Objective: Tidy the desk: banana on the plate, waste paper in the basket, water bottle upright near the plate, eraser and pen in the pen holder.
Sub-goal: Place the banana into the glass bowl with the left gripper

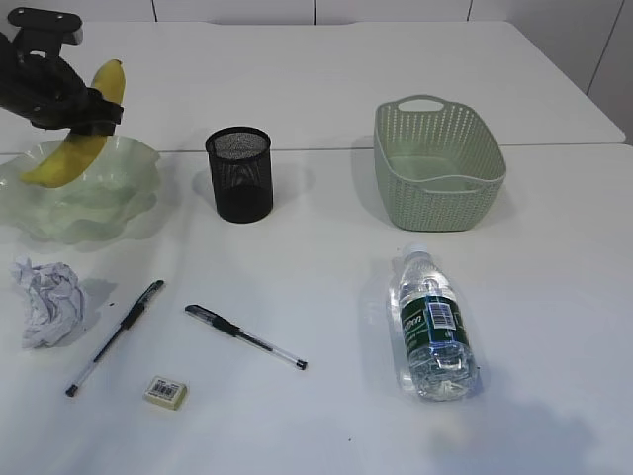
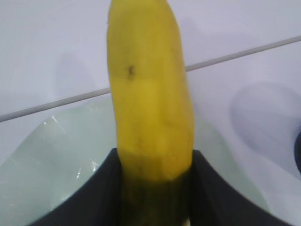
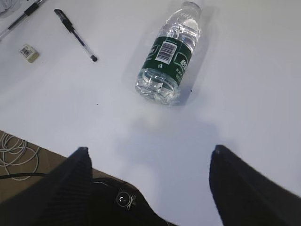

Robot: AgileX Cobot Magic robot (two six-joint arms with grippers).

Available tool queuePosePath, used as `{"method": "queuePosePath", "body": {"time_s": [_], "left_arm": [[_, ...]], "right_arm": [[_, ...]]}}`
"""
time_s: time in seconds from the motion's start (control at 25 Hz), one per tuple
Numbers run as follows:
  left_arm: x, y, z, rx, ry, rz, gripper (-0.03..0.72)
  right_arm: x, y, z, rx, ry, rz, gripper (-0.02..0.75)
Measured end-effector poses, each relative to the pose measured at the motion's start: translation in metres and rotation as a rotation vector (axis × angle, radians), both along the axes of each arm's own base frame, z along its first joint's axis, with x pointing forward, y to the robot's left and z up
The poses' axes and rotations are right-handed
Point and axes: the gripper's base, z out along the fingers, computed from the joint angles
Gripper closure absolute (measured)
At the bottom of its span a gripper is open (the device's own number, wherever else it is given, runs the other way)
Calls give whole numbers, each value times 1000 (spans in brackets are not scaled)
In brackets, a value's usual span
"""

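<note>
At the far left the left gripper [image 1: 87,111] holds the banana [image 1: 74,139] at a slant above the pale green plate [image 1: 119,193]; whether its lower tip touches the plate is hard to tell. A black mesh pen holder [image 1: 239,173] stands right of the plate, and a green basket [image 1: 437,163] further right. Crumpled paper [image 1: 47,300] lies near the left edge (just below the plate). Two pens [image 1: 117,334] [image 1: 244,336] lie side by side but apart, with the eraser [image 1: 165,392] in front of them. The bottle [image 1: 430,327] lies on its side, cap toward the basket.
</note>
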Motion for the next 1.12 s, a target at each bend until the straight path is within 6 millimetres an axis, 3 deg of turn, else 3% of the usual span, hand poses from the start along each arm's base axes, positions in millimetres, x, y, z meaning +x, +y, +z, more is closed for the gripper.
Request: {"method": "queuePosePath", "body": {"time_s": [0.36,1.12], "left_arm": [[5,0,-26,2,47,2,447],[3,0,-36,5,95,-10,415]], "right_arm": [[1,0,1,11,-17,-6,164],[3,1,3,23,-35,-13,164]]}}
